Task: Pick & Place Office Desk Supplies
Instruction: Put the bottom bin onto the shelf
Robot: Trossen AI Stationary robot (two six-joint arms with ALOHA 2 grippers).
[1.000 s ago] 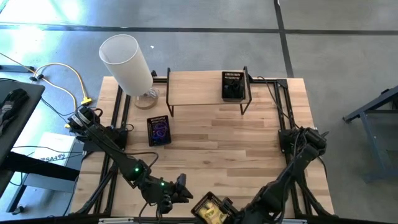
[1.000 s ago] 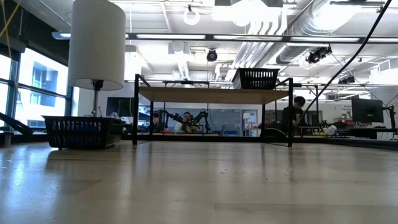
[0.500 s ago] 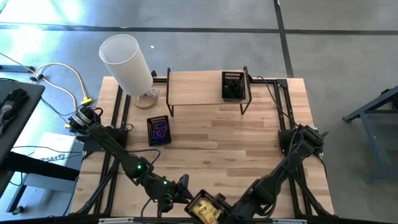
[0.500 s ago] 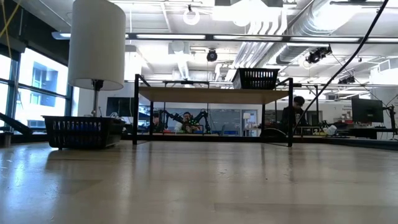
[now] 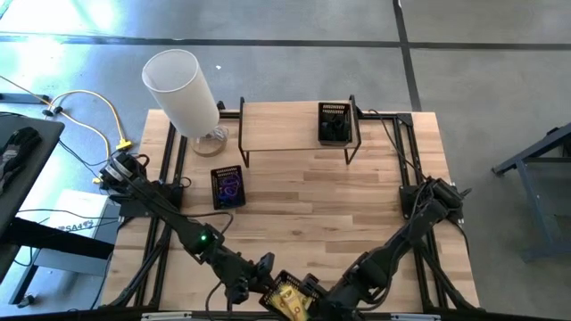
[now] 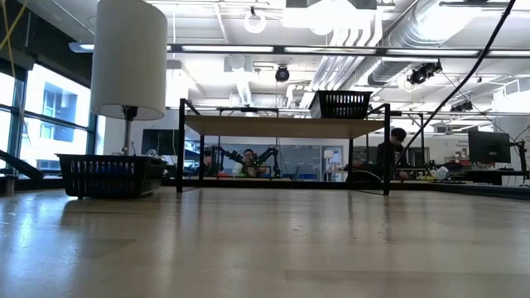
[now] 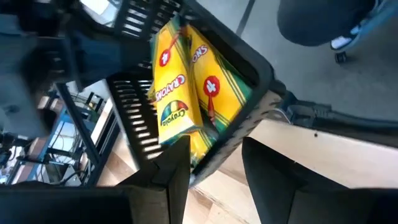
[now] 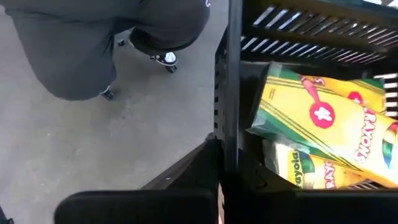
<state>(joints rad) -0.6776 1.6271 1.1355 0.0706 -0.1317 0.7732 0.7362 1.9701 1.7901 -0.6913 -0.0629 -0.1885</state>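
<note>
- A black mesh tray (image 5: 287, 299) holding yellow crayon boxes (image 5: 291, 302) is seen at the near edge of the table (image 5: 303, 192), between the two arms.
- The tray is clamped by the right gripper (image 8: 219, 163) on its wall; in the right wrist view the fingers (image 8: 186, 168) are pressed shut on the thin rim, with the crayon boxes (image 8: 323, 127) lying just inside.
- The left gripper (image 7: 214, 165) is placed at the tray's other side. Its fingers (image 7: 174, 168) are parted about halfway and straddle the tray's wall (image 7: 239, 127); whether the wall is actually squeezed cannot be told.
- In the left wrist view two crayon boxes (image 7: 171, 87) are shown side by side in the tray, and the tray is seen tilted relative to the table edge.
- Relative to that tray, a second black tray (image 5: 227, 186) with purple and blue band loops (image 5: 229, 188) is set farther back and to the left on the table.
- A third black tray (image 5: 335, 123) is set on a low wooden shelf (image 5: 285, 129) at the table's back edge, well apart from the held tray.
- A tall white cylinder (image 5: 183, 89) is stood at the back left corner, just beside the shelf.
- In the low view neither gripper nor the held tray is shown; only the cylinder (image 6: 128, 58), the band-loop tray (image 6: 109, 175) and the shelf (image 6: 281, 126) with its tray (image 6: 340, 104) are seen, with people (image 6: 389, 149) in the room beyond.
</note>
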